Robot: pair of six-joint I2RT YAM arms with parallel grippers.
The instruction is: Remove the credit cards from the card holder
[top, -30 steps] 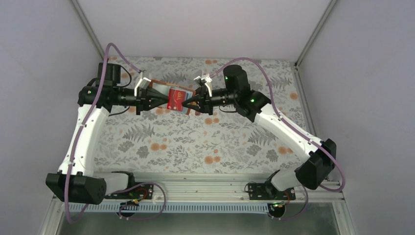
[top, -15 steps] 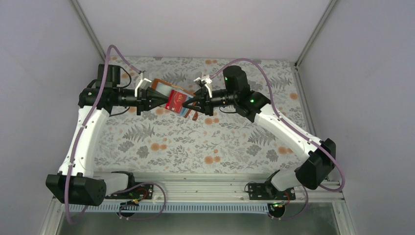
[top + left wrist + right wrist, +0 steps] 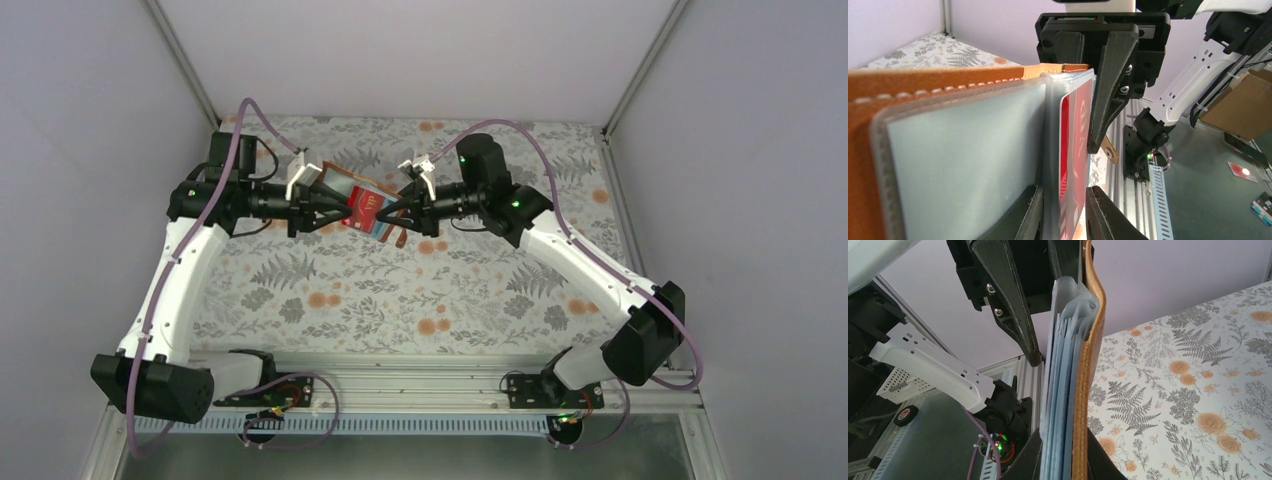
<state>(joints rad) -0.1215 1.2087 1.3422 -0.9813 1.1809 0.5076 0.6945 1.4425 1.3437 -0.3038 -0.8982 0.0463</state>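
Observation:
The brown leather card holder [image 3: 335,178] hangs open above the table between both grippers. My right gripper [image 3: 397,210] is shut on its cover and stack of pale blue pockets [image 3: 1068,390], with the leather [image 3: 1082,365] against one finger. A red credit card [image 3: 364,206] with gold lettering sits in the front pocket. In the left wrist view this red card [image 3: 1074,150] and its clear pocket lie between the jaws of my left gripper [image 3: 1063,216]. One finger touches the pocket and a narrow gap shows at the other. The snap tab [image 3: 1108,149] dangles below.
The table carries a floral cloth [image 3: 420,290] with grey walls on three sides. An aluminium rail [image 3: 420,375] with both arm bases runs along the near edge. A cardboard box [image 3: 1238,107] and small items lie on the floor beyond it.
The holder has tilted and shifted slightly. My left gripper moved in toward the red card and its jaws parted a little. The right gripper closed tighter on the holder.

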